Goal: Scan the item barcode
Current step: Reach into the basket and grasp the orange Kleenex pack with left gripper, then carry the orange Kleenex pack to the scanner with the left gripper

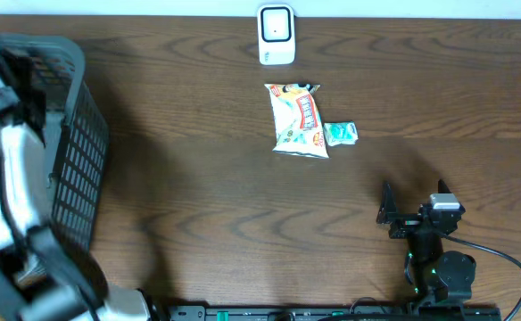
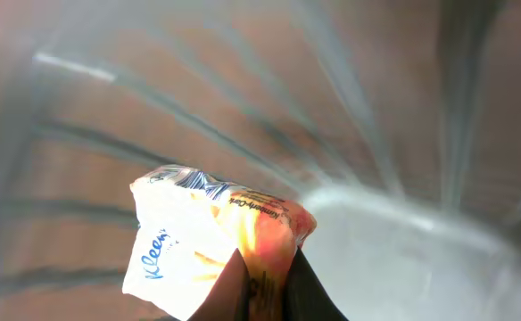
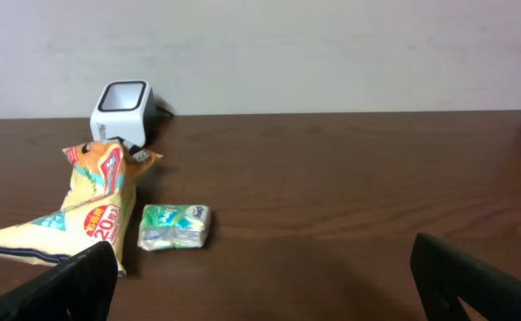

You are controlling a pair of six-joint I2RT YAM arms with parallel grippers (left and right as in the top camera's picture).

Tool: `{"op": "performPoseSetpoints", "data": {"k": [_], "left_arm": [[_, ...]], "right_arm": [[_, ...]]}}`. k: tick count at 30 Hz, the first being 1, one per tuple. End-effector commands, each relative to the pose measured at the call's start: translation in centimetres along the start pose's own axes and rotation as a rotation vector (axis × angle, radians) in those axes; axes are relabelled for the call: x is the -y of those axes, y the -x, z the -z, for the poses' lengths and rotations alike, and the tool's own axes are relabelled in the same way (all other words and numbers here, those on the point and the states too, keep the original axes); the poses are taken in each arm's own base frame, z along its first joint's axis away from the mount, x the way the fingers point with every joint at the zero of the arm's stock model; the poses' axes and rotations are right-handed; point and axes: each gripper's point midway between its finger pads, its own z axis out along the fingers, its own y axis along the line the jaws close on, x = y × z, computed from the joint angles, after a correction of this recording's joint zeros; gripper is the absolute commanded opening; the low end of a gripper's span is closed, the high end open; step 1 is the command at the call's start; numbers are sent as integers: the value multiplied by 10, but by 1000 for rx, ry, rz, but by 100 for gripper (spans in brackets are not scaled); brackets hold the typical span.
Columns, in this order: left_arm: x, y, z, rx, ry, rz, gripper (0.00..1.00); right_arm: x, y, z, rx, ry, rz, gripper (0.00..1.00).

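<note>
In the left wrist view my left gripper (image 2: pixel 265 272) is shut on the edge of a small white and orange Kleenex tissue pack (image 2: pixel 194 241), held up inside the grey mesh basket (image 2: pixel 394 241). From overhead the left arm (image 1: pixel 6 178) reaches into that basket (image 1: pixel 73 152) at the far left, and the pack is hidden there. The white barcode scanner (image 1: pixel 277 34) stands at the table's back edge, also in the right wrist view (image 3: pixel 123 105). My right gripper (image 1: pixel 414 203) rests open at the front right, with nothing between its fingers (image 3: pixel 64 285).
A yellow snack bag (image 1: pixel 298 120) and a small green pack (image 1: pixel 341 134) lie in front of the scanner. The right wrist view shows the snack bag (image 3: pixel 82 205) and the green pack (image 3: pixel 175 226) at the left. The basket's tall wall stands between the left arm and the table.
</note>
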Motion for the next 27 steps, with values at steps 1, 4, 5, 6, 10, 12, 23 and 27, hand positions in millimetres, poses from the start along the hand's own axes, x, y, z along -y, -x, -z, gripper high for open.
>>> {"op": "performPoseSetpoints", "data": {"k": [1, 4, 5, 6, 10, 12, 23, 27], "left_arm": [[-45, 43, 77, 189, 91, 165, 8], [-58, 64, 125, 321, 84, 191, 7], [-57, 72, 142, 373, 58, 190, 7], [-54, 78, 156, 417, 33, 186, 7], [-17, 115, 218, 641, -190, 184, 8], [7, 131, 243, 720, -319, 223, 7], [244, 157, 312, 722, -911, 40, 7], [350, 142, 313, 674, -1046, -84, 8]], "right_arm": [[1, -1, 0, -2, -6, -7, 99], [1, -1, 0, -2, -6, -7, 99], [1, -1, 0, -2, -6, -7, 99], [1, -1, 0, -2, -6, -7, 99], [1, -1, 0, -2, -6, -7, 99], [1, -1, 0, -2, -6, -7, 99], [1, -1, 0, -2, -6, -7, 99], [1, -1, 0, -2, -6, -7, 99]]}}
